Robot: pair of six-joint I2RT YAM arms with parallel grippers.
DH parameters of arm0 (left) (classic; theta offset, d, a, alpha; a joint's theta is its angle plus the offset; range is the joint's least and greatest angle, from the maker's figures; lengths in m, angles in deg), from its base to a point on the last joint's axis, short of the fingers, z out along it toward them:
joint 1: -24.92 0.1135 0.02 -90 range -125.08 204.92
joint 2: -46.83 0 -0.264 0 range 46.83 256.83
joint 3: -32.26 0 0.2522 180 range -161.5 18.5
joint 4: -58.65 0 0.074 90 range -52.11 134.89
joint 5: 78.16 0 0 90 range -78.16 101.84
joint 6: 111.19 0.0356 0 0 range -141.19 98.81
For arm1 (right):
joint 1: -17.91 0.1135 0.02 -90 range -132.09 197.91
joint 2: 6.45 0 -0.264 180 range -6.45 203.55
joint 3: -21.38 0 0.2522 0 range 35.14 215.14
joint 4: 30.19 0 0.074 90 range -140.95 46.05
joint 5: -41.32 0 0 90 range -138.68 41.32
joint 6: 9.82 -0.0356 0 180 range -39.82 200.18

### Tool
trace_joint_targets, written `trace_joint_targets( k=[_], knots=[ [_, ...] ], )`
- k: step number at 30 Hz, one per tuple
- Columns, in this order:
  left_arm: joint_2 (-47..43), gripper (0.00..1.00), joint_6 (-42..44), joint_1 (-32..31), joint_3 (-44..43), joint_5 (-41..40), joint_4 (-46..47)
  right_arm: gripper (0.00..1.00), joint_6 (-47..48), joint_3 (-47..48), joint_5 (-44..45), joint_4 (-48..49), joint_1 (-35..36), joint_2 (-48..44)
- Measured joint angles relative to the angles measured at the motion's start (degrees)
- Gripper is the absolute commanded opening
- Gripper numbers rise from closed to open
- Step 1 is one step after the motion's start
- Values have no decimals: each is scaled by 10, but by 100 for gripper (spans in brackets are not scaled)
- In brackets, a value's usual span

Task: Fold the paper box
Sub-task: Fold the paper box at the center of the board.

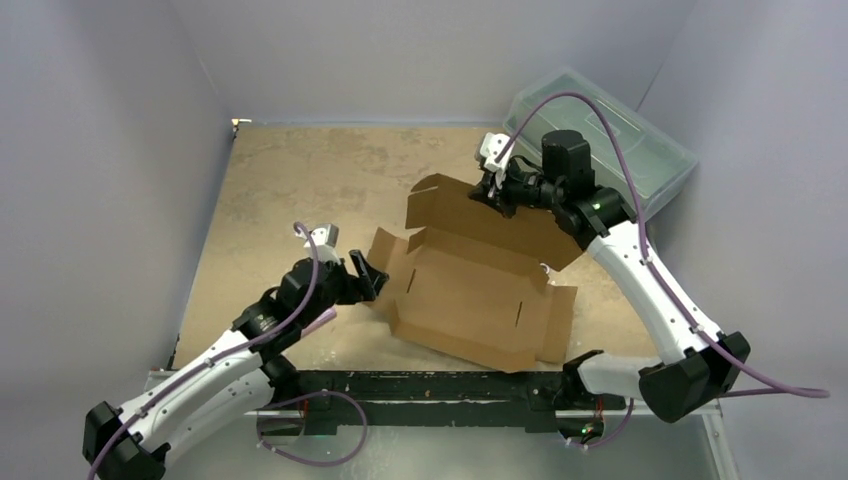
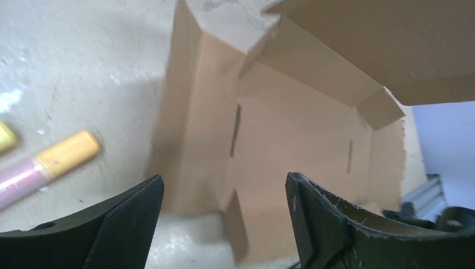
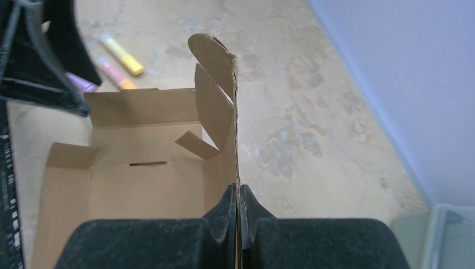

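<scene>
Clearly the box [image 1: 470, 300] lies toward the near side of the table [image 1: 290, 180], between the two arms. Its tray is half formed and its lid [image 1: 455, 210] is raised at the far side. The lid stands only because the right gripper [image 3: 238, 193] is clamped tight on its top edge. I judge this keeps the lid out of the tray while the side walls are dealt with. The left gripper [image 1: 368, 278] hovers just beside the box's left flap [image 1: 385, 250], jaws wide apart and holding nothing. It seems placed to take or push that flap next.

The top view gives the layout — both arms, and the clear plastic bin [image 1: 610, 150] in the far right corner behind the right arm. It does not show the pinch itself. The right wrist view does, edge-on: the card runs straight between the closed pads, with a small tab [image 3: 196, 147] bent inward below. The left wrist view settles that the gap between its fingers [image 2: 131, 218] is bare. Both wrist views pick up markers [image 3: 120, 53] on the table left of the box, hard to make out from above.
</scene>
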Motion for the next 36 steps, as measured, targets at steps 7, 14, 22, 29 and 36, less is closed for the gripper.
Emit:
trace_joint_targets(
  k=[7,14,22,29,36],
  knots=[
    [-32,81,-107,0,-1,54,-56,0,-24,-6,83,55,0,-13],
    [49,82,-185,-2,5,103,-14,0,-42,-12,150,79,-3,-12],
    [203,58,-230,-34,12,111,68,0,-54,-12,163,92,-5,-12],
    [287,45,-258,-51,9,82,98,0,-55,-12,160,92,-5,-12],
    [325,36,-269,-51,-25,52,120,0,-49,-17,110,88,-5,-12]
  ],
)
